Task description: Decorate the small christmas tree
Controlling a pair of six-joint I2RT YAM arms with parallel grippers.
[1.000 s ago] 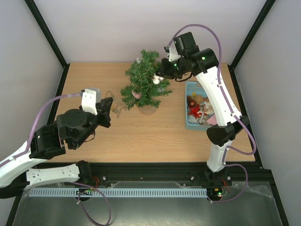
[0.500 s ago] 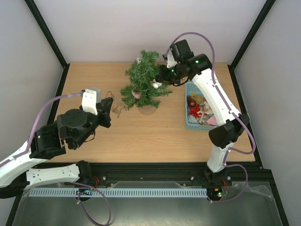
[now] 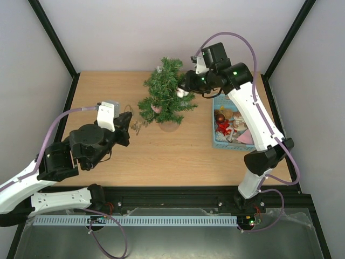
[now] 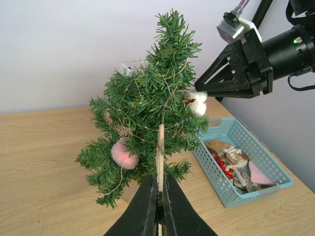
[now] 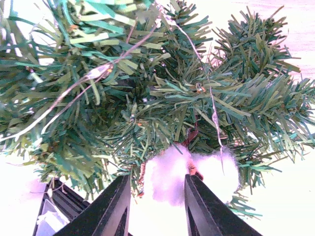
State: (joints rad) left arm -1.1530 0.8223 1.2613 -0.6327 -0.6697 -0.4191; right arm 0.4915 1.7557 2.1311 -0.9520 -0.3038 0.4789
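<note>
Item: the small christmas tree (image 3: 164, 100) is standing upright on the tabletop (image 3: 172, 156); at its right the right hand (image 5: 156, 184) is straddling, narrowly open, a white fluffy ornament (image 4: 198, 101), seemingly leaving it hung, while left of it the left hand (image 4: 159, 194) is pinching a thin tan piece (image 4: 160, 147), likely next.

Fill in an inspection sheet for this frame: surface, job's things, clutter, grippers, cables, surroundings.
Surface: wooden table, no spill or damage seen.
Job's things: tree upright at the back, carrying wire lights, a pink ornament and a white puff; basket of ornaments to its right.
Clutter: nothing seen.
Grippers: left gripper shut on a thin tan strip, short of the tree; right gripper open, fingers either side of the puff.
Cables: a purple cable loops along each arm, clear of the tree.
Surroundings: pale walls, black frame posts.
</note>
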